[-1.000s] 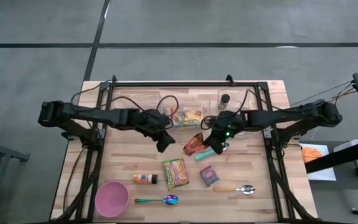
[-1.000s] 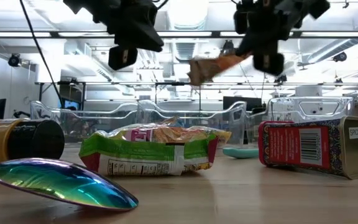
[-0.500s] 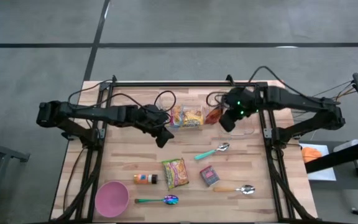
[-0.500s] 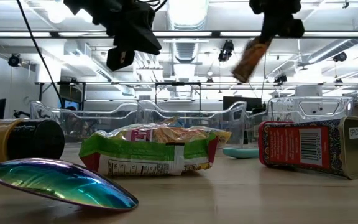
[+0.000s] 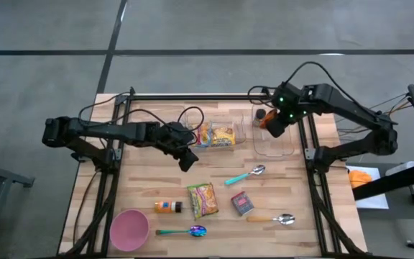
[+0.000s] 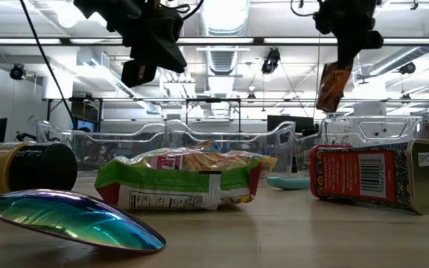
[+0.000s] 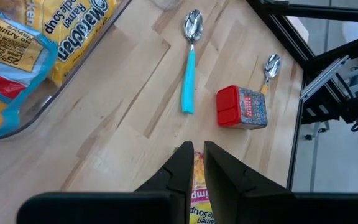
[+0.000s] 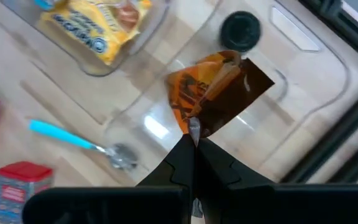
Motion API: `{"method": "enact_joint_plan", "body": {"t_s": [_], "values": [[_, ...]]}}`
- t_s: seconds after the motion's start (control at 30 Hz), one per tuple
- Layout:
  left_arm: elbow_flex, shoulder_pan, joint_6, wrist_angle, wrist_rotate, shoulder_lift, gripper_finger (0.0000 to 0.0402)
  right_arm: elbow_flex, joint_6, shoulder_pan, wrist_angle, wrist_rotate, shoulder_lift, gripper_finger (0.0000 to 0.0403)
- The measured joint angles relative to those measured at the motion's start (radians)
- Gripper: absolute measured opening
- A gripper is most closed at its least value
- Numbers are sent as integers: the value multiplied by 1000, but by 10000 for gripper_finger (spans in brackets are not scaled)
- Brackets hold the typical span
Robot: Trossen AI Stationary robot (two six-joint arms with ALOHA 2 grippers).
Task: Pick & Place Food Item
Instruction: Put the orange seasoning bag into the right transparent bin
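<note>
My right gripper (image 5: pixel 273 126) hangs over the clear tub (image 5: pixel 277 146) at the table's far right, shut on an orange-brown snack packet (image 8: pixel 219 93). In the low view the packet (image 6: pixel 332 86) dangles under that gripper (image 6: pixel 343 59). A dark-capped bottle (image 8: pixel 241 28) stands in the same tub. My left gripper (image 5: pixel 187 161) hovers above mid-table, its fingers (image 7: pixel 182 168) almost together and holding nothing. Below it a green noodle packet (image 5: pixel 203 199) lies flat on the wood. My right gripper pinches the snack packet at one edge (image 8: pixel 194 127) between its two fingertips. The fingers come from above, pointing steeply down. The packet hangs below them, tilted, lifted clear above the floor of the clear tub.
A second clear tub (image 5: pixel 216 135) with yellow ramen packs stands at the far middle. On the near half of the table lie a teal-handled spoon (image 5: pixel 244 175), a red tin (image 5: pixel 242 203), an orange bottle (image 5: pixel 168 207), a wooden-handled spoon (image 5: pixel 272 218), an iridescent spoon (image 5: pixel 187 232) and a pink bowl (image 5: pixel 129 229).
My right gripper has risen from mid-table and swung toward the far right, over the clear tub. It has tipped to point more steeply down. The snack packet went along and now hangs below the fingers instead of sticking out sideways.
</note>
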Motion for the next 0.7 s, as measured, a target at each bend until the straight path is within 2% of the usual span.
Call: {"method": "enact_joint_plan", "body": {"t_s": [0.4,0.7], "values": [[12,0,4,5,-1,-22,48,-97,-168,-188,-20,0,34,8],[42,-3,110,79,-207,-204,48,-166,-233,-249,69,22,94,8]]}}
